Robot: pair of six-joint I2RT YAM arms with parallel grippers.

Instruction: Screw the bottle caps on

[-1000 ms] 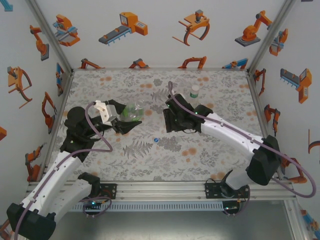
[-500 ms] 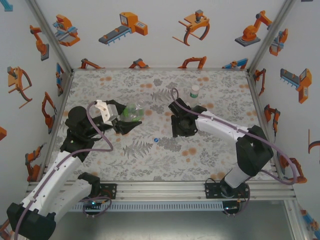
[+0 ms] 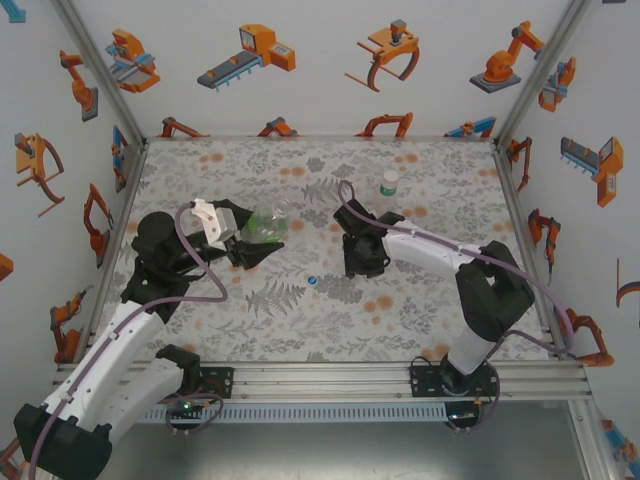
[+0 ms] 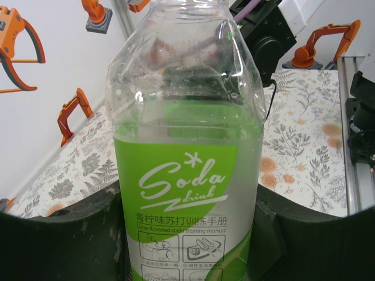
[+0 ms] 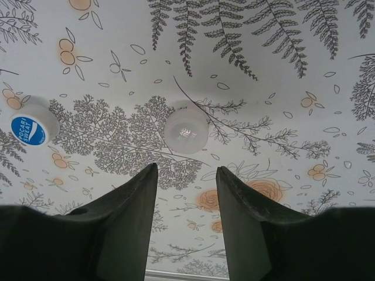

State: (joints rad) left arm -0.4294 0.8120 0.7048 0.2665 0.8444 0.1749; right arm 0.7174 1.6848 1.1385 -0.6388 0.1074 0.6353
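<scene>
Nothing looks screwed on yet. Nearest, a blue cap lies loose mid-frame on the counter, well apart from any edge. Just past it the right fingers hang part open and empty. A white cap lies just beyond their tips, with bare counter all round. Left of centre, the left fingers are clamped on a labelled bottle, its neck in sight. Farthest, upper right, a second bottle stands alone; capped or not, I can't tell.
</scene>
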